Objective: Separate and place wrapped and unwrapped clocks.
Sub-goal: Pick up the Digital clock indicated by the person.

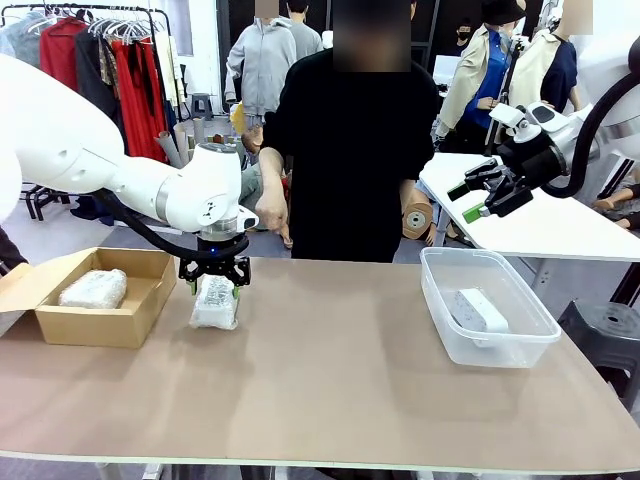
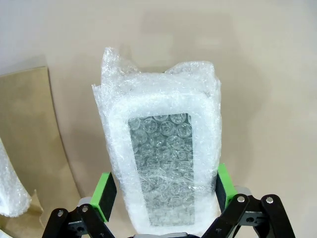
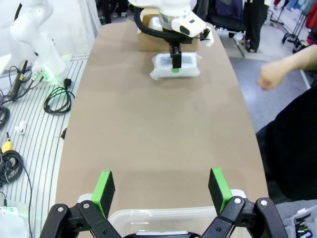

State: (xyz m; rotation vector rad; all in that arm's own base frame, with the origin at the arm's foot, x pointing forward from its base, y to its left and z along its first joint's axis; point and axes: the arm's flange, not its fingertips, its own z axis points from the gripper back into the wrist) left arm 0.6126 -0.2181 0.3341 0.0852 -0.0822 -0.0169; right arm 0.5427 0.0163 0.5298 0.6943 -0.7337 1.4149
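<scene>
A wrapped clock (image 1: pixel 215 303) in cloudy bubble wrap lies on the brown table, just right of the cardboard box. My left gripper (image 1: pixel 214 283) is lowered over it, jaws open, one on each side. In the left wrist view the green pads (image 2: pixel 104 191) flank the wrapped clock (image 2: pixel 166 163), close to its sides without squeezing it. A second wrapped clock (image 1: pixel 93 288) lies inside the cardboard box (image 1: pixel 140 310). The unwrapped clock (image 1: pixel 478 310) rests in the clear tub (image 1: pixel 440 320). My right gripper (image 1: pixel 481 196) hangs open and empty, high above the tub; the right wrist view shows it (image 3: pixel 161 191) above the tub's rim (image 3: pixel 163 214).
A person in black stands at the far edge, one hand (image 1: pixel 272 210) hanging near my left arm and a fist (image 3: pixel 272 77) visible from the right wrist. Bare tabletop (image 1: pixel 340 370) spans the middle between box and tub. A white table (image 1: pixel 560 230) stands behind the tub.
</scene>
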